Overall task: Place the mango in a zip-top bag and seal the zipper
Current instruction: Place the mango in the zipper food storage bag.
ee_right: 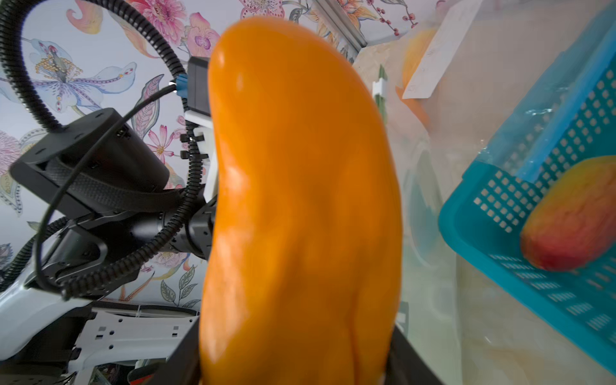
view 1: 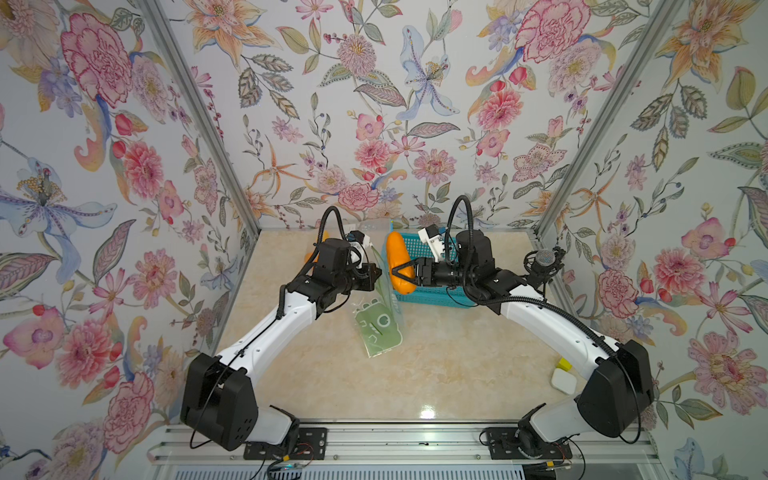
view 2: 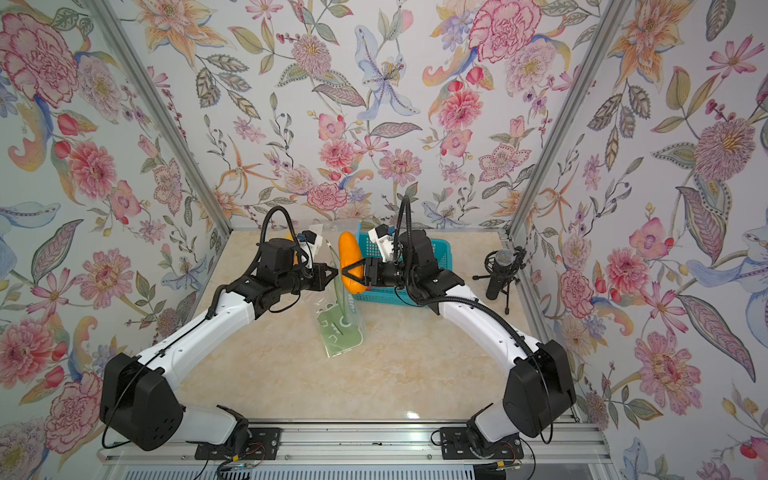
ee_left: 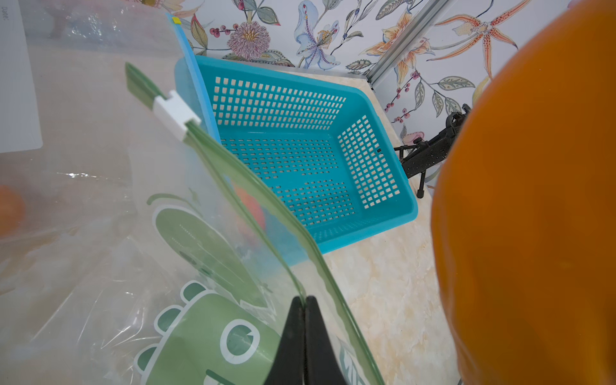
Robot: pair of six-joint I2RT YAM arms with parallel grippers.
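An orange mango point(view 1: 400, 259) point(view 2: 350, 262) hangs upright in the air beside the blue basket. My right gripper point(view 1: 401, 274) point(view 2: 353, 277) point(ee_right: 296, 360) is shut on its lower half, and the mango point(ee_right: 300, 200) fills the right wrist view. The zip-top bag point(view 1: 379, 328) point(view 2: 341, 332) is clear with a green dinosaur print. Its bottom rests on the table and its top is lifted. My left gripper point(view 1: 378, 274) point(view 2: 335, 274) point(ee_left: 305, 300) is shut on one lip of the bag's green zipper edge. The white slider point(ee_left: 175, 113) sits at the far end. The mango point(ee_left: 533, 206) is close beside the bag's mouth.
A blue perforated basket point(view 1: 424, 300) point(view 2: 384, 294) point(ee_left: 366, 160) stands behind the right gripper, with a reddish fruit point(ee_right: 573, 213) in it. More clear bags point(ee_left: 83, 100) lie at the back. A microphone on a tripod point(view 1: 545, 261) point(view 2: 500, 266) stands far right. A small white item point(view 1: 563, 380) lies near the right arm.
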